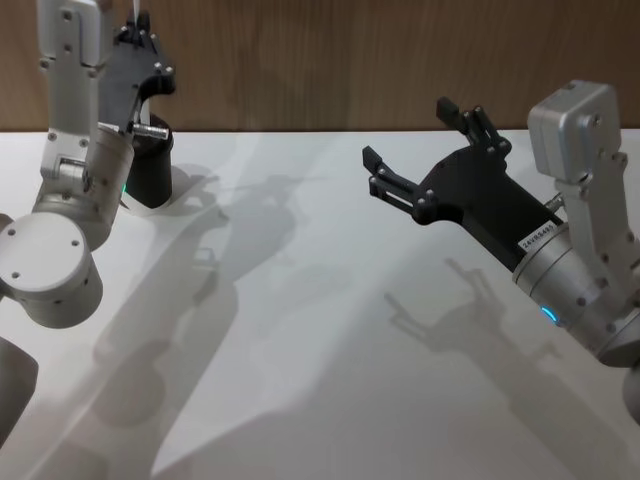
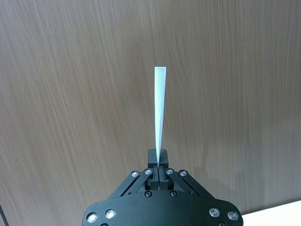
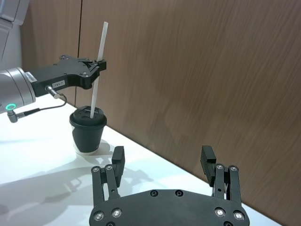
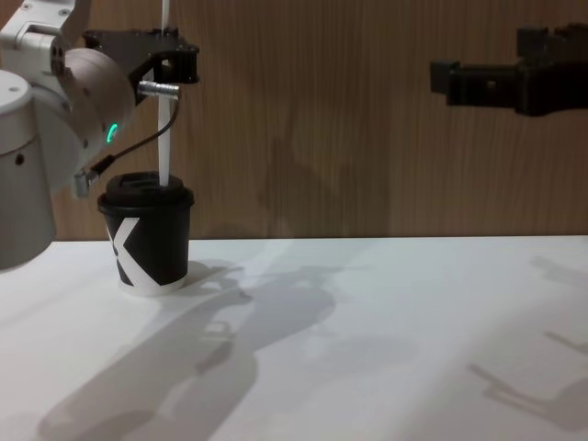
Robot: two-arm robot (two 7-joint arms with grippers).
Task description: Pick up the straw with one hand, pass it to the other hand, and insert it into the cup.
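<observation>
Left gripper [image 3: 99, 64] has its fingers pinched tight on the straw [image 3: 98, 75], gripping it partway up, and right below those fingers the straw's lower end hangs just in front of the lid of the cup [image 4: 147, 239], standing on the white table [image 4: 386, 340]. The chest view shows the white K mark on the cup's side. The left wrist view looks straight up the straw against the wood wall [image 2: 70, 94]. Right gripper [image 3: 162, 162] hangs well off to the side, fingers spread wide, holding nothing.
</observation>
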